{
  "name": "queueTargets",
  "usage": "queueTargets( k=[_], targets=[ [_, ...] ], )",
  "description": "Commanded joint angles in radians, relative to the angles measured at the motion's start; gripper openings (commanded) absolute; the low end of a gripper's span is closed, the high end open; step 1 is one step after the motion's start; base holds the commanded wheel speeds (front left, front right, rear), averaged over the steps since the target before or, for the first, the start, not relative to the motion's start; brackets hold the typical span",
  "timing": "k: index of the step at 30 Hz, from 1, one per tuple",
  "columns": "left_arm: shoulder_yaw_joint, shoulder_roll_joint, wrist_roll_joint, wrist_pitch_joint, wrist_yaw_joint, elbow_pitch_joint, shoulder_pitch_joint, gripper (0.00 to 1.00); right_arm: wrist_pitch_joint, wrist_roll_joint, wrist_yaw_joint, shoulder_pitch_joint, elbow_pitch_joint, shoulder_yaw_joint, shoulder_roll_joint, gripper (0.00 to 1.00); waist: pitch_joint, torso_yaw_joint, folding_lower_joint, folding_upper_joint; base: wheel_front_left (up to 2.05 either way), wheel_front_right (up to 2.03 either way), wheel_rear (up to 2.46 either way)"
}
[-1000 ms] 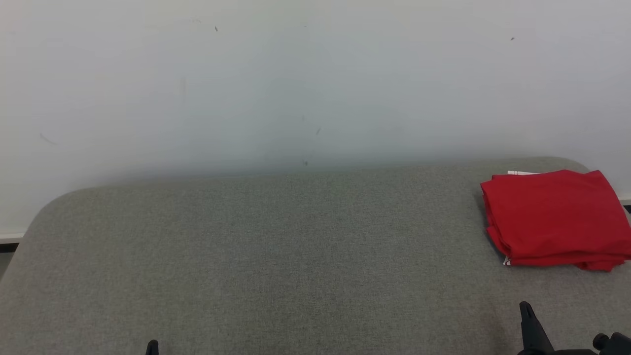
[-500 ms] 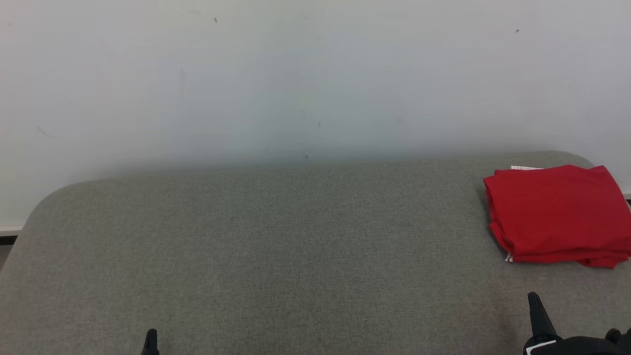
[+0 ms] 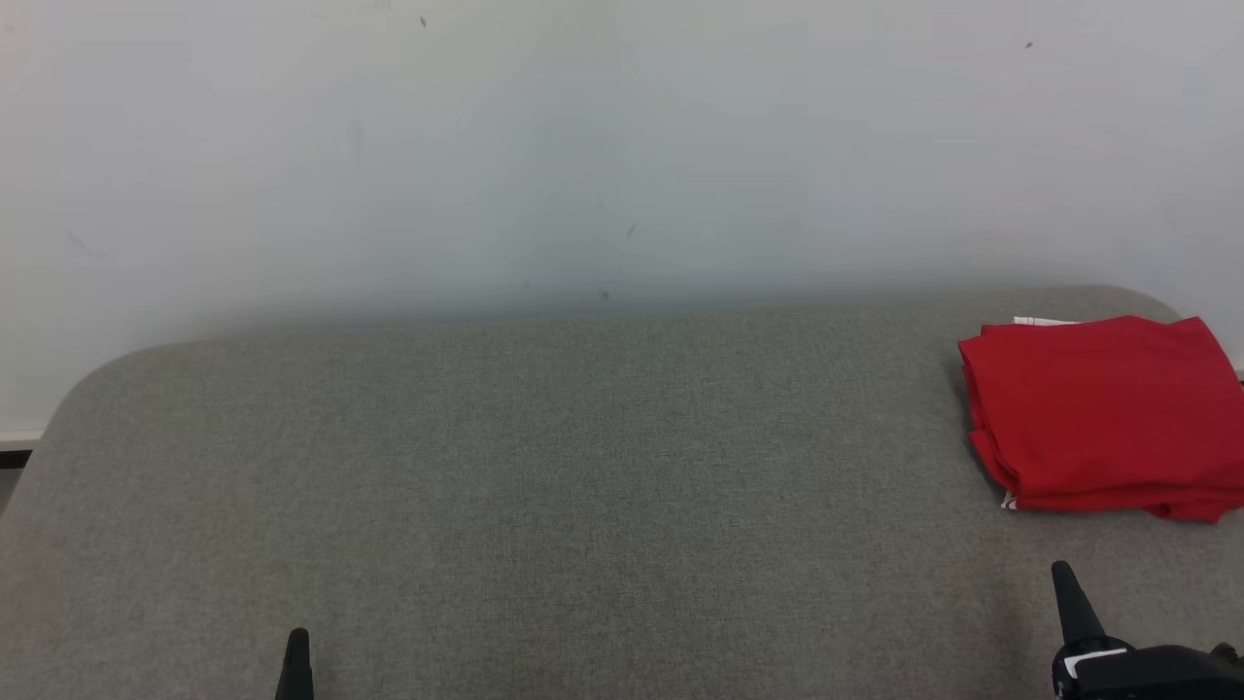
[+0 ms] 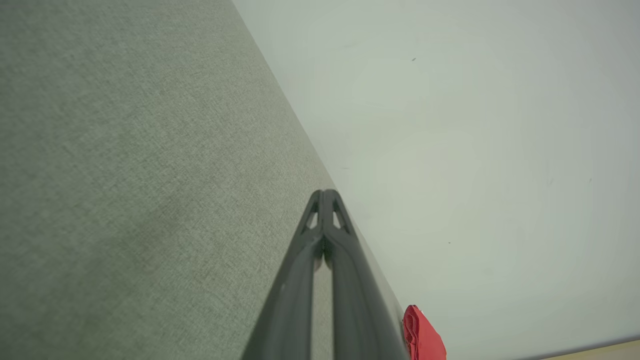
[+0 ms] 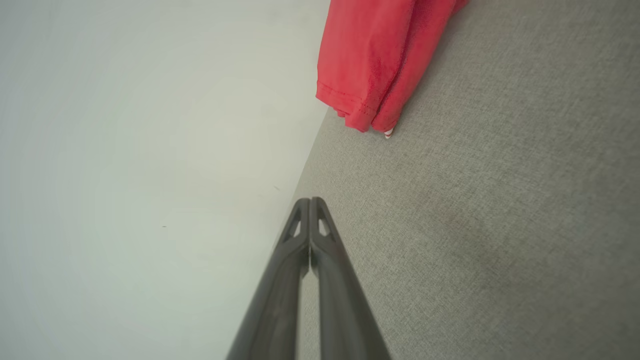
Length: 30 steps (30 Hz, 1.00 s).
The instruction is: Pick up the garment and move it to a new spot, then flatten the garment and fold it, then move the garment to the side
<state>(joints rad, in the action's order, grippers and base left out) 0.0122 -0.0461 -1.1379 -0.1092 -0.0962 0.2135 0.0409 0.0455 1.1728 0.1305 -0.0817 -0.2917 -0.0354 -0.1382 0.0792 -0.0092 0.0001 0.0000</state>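
Right hand [image 5: 310, 201] closed, empty, over grey fabric surface [image 5: 500, 225]; folded red garment [image 5: 380, 60] ahead, apart.

Forward and down from the head, over grey cushion [image 3: 583, 486] to white wall [image 3: 622, 146]. Low and close along left gripper [image 4: 324, 192] and right gripper [image 5: 310, 200], rolled sideways. Shared across all three: red garment [image 3: 1098, 408], cushion, wall.
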Motion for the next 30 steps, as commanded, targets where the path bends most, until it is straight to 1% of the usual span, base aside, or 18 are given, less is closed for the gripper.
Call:
queueTargets(
  k=[1,30],
  targets=[
    [0.000,-0.005,-0.022,0.004,-0.006,-0.003,0.023,0.00,0.008,0.019,0.000,-0.026,0.004,-0.007,0.001,0.00,-0.001,0.000,-0.0001,-0.0001,0.00,0.00,0.00],
    [0.011,-0.006,-0.303,0.045,-0.025,0.066,0.104,0.00,0.106,0.278,0.000,-0.102,-0.048,-0.105,0.024,0.00,-0.044,0.005,-0.0001,-0.0001,0.00,0.00,0.00]
  ],
)
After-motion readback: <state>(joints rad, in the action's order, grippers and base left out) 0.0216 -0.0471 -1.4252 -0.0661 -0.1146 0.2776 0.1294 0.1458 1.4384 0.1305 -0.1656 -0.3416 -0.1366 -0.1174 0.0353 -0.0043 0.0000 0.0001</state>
